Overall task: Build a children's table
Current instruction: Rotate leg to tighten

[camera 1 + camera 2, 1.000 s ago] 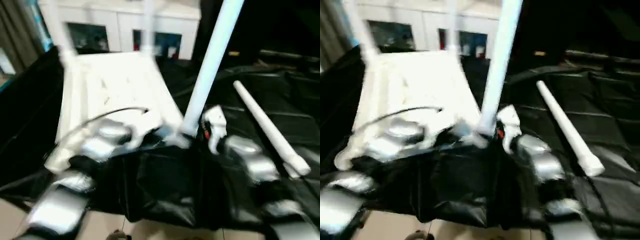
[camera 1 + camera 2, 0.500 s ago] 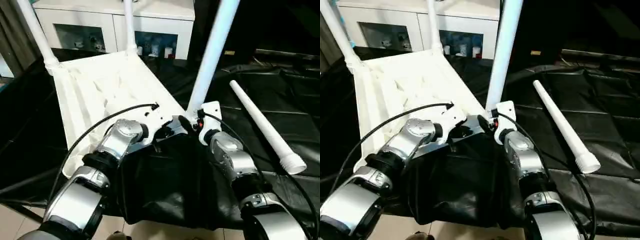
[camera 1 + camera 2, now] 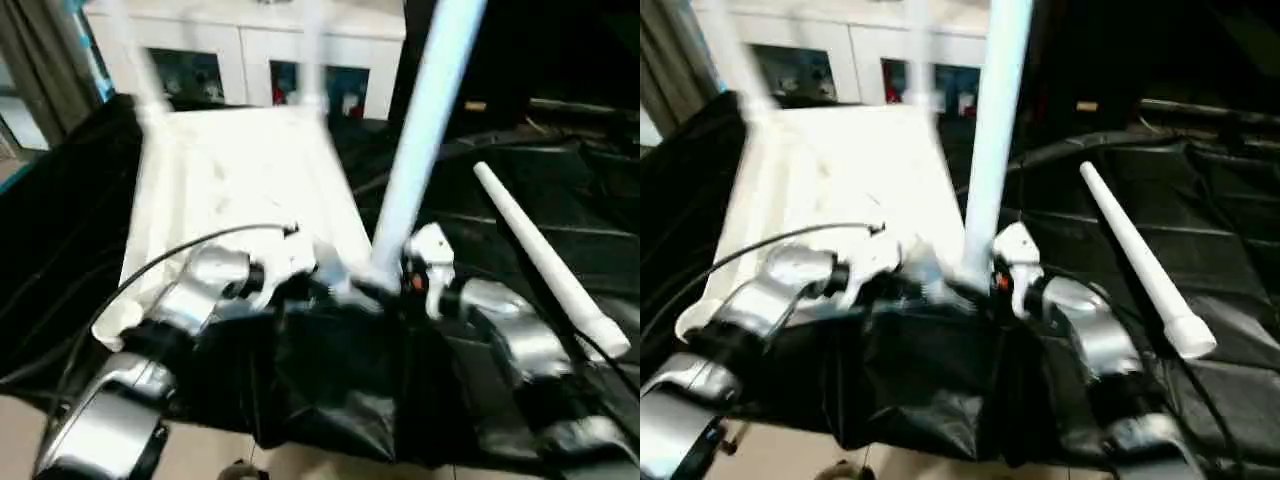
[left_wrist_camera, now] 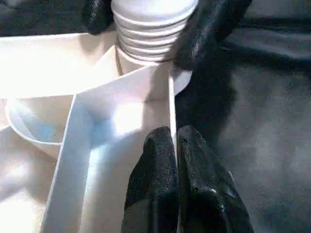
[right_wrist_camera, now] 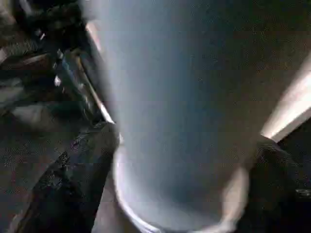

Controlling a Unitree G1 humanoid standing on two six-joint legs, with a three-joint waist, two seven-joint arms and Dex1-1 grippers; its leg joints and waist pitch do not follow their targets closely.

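Since a moment ago my right fingers (image 4: 209,29) spread around the upright leg (image 3: 420,140); my left fingers (image 4: 182,179) pinch the tabletop (image 3: 230,170) rim, steadying it on the desk (image 3: 560,190).

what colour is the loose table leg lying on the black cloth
White loose leg, clearest in the right eye view.

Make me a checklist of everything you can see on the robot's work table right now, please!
Surface: black-draped work table, cloth creased.
Job's things: children's table upside down; three legs stand in corner sockets, near leg upright; spare leg lies loose on the cloth.
Clutter: nothing seen.
Grippers: left gripper shut on the table's rim; right gripper around the near leg's base, grip unclear.
Cables: black cable arcs over the left forearm.
Surroundings: white cabinet behind.
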